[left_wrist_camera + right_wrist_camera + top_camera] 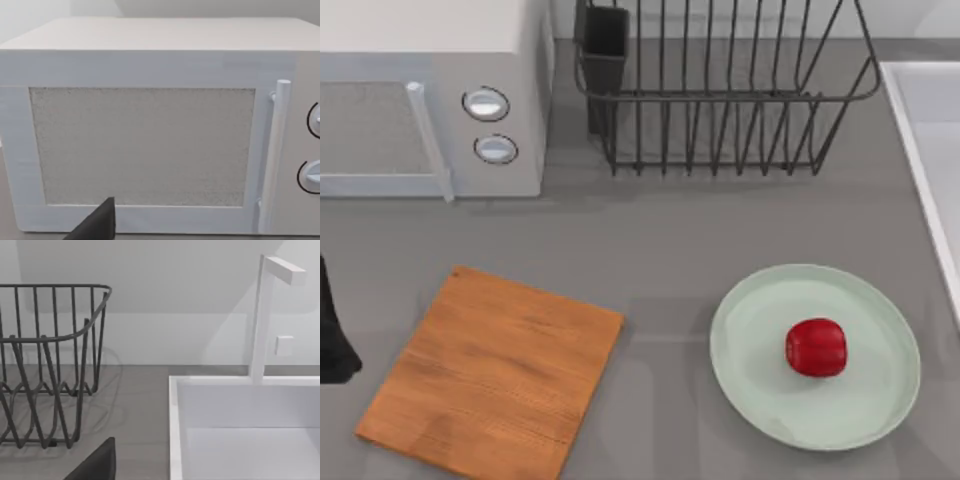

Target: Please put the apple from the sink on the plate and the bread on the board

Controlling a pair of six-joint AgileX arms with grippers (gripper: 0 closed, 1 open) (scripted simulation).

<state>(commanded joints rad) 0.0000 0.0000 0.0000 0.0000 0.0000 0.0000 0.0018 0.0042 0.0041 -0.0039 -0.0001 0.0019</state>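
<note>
- One small glossy red apple (816, 347) lies on our large round mint-green plate (760, 385), right of centre, at the table's right side, well apart from our left arm (334, 335), a dark shape at the left edge.
- The flat orange-brown wooden cutting board (495, 380) lies bare, left of the plate.
- The grey table (660, 230) carries a white microwave (430, 100) at the far left and a dark wire dish rack (720, 90) beside it; the white sink (920, 150) rims the right edge, with a white faucet (262, 315) behind.
- A dark finger (97, 222) shows facing the microwave, another (97, 462) near the sink; we cannot tell how far either gripper stands open or whether it holds anything.
</note>
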